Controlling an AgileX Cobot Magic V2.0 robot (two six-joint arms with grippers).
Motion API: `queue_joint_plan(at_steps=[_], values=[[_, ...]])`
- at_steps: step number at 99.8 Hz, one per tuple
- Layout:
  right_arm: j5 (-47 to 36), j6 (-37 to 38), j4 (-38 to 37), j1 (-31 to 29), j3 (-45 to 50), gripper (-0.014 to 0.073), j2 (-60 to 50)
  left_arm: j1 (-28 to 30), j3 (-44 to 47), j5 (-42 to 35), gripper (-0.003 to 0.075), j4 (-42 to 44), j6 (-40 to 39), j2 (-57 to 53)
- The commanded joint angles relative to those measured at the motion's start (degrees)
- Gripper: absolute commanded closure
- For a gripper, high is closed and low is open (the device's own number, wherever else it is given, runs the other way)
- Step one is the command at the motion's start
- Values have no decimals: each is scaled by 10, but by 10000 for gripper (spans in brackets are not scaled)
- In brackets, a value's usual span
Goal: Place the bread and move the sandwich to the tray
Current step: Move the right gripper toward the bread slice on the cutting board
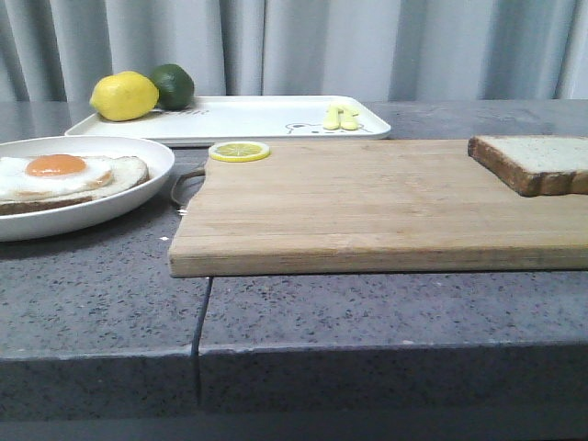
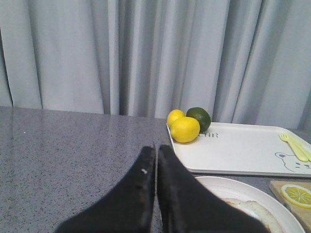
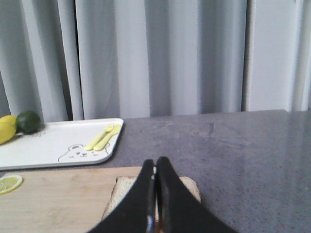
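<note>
Your left gripper (image 2: pixel 156 151) & right gripper (image 3: pixel 155 165): both w/ black fingers pressed together, nothing between, pointing forward above the table.

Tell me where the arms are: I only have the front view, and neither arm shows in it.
Observer: The right end effector lines up with the bread, jaws shut.
Operator: And the left one?
Observer: The left end effector is shut too, with the plate close beside its fingers.
Operator: Is there anything on the tray that I miss?
Observer: On the tray, a second lemon sits behind the front lemon, next to the lime.
</note>
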Motion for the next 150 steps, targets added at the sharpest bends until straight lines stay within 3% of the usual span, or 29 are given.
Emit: queue_joint_plan(at_steps=[1,18,32,43,106,115,127,132,139,150], values=[[37,1,-22,-4,-80,710,55,-2,-91,34,739,-7,-6,62],[143,1,-28,-4,-189,710,137,-2,-214,178,739,-7,-6,151],[230,1,-28,-4,-261,710,199,-2,-273,251,739,-7,-6,205],[275,1,-28,-4,-295,710,234,-2,-280,254,739,-10,-6,224],[297,1,-26,-4,-296,710,253,-2,-280,255,715,-10,-6,237],[297,1,-26,-4,-296,708,253,-2,-280,255,617,-10,-6,237],[297,1,-26,-4,-296,620,253,-2,-280,255,365,-10,-6,237],[297,1,-26,-4,-296,536,253,-2,-280,255,230,-10,-6,237],[298,1,-26,-4,-296,369,253,-2,-280,255,105,-9,-6,237],[297,1,-26,-4,-296,83,253,-2,-280,255,58,-7,-6,237]])
